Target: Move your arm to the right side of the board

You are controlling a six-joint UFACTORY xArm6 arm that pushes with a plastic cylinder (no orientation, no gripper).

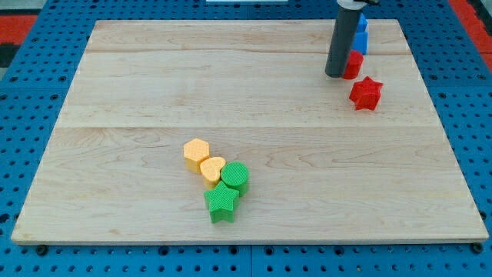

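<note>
A: Looking at the board, where is my tip?

B: My tip stands near the view's top right, on the wood. The rod rises straight from it to the view's top edge.

A: What lies beside it?

B: A red block sits just at the tip's right, partly hidden by the rod; its shape cannot be made out. Whether the tip touches it, I cannot tell. Behind the rod, higher up, a blue block peeks out, also partly hidden, shape unclear.

A: Anything else on that side?

B: A red star lies a little below and right of the tip, apart from it and from the red block.

A: And the rest?

B: Four blocks cluster low in the middle, well apart from the tip. A yellow hexagon is at the cluster's upper left. A yellow heart touches it on its lower right. A green cylinder sits right of the heart, touching it. A green star is lowest, against the heart and cylinder.

A: Is there a claw, wide or narrow?

B: No claw shows; the arm ends in the plain rod, so nothing is held.

A: Where is the board's right side, then?

B: The right edge runs down the view's right; the tip is on that half, nearer the top edge than the right one. A blue pegboard surrounds the board.
</note>
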